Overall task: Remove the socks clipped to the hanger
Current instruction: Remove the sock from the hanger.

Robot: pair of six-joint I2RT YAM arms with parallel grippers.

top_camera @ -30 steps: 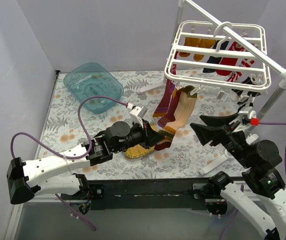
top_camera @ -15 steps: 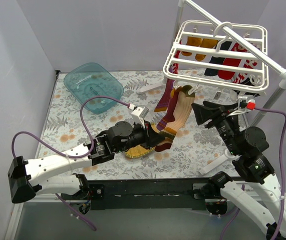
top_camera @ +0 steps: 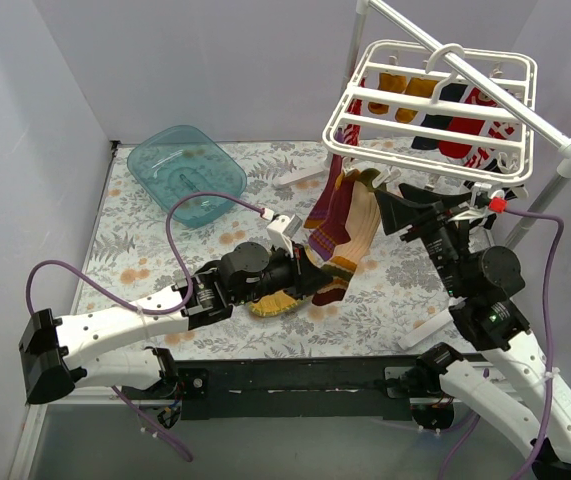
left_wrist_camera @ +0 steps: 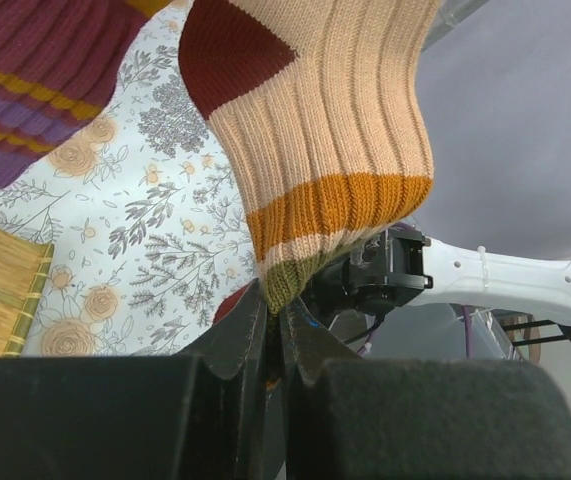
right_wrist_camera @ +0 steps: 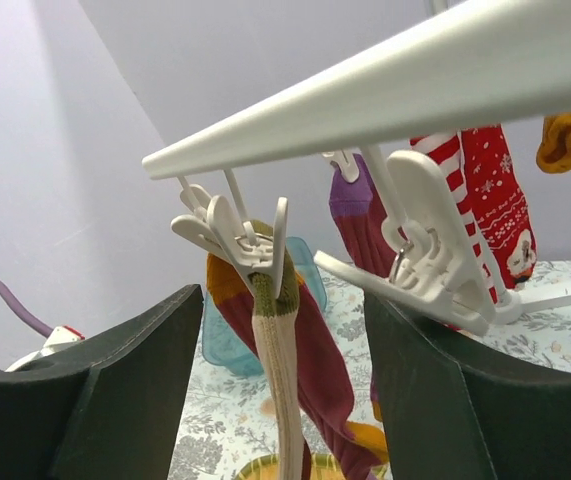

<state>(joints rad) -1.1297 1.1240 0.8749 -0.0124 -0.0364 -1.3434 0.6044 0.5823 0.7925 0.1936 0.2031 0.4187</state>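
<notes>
Since the earlier frame the right gripper had been carried forward and slightly up to the near left corner of the hanger, while the left arm had been shifted only slightly. The tan sock was seen hanging from that corner by its olive toe, which was held in a white clip under the hanger's front bar, with a maroon striped sock clipped just beside it on the left. The tan sock's striped cuff was pinched between the fully closed fingers of the left gripper, well above the table, so that the fabric was drawn down and toward the robot. The right gripper's jaws were held wide apart with nothing gripped. In the right wrist view the clip was framed between the two fingers but slightly above their tips, untouched. More socks, red-and-white, mustard and dark, were clipped along the far side of the frame, so the task was judged far from finished. The step in hand was taken to be the freeing of the tan sock. For the next move, the right fingers would probably need to be raised a little and closed on the clip's wings to release its bite, with a downward pull applied by the left gripper. A yellow woven mat lay beneath the left gripper, and a blue basin stood well apart at the far left.
</notes>
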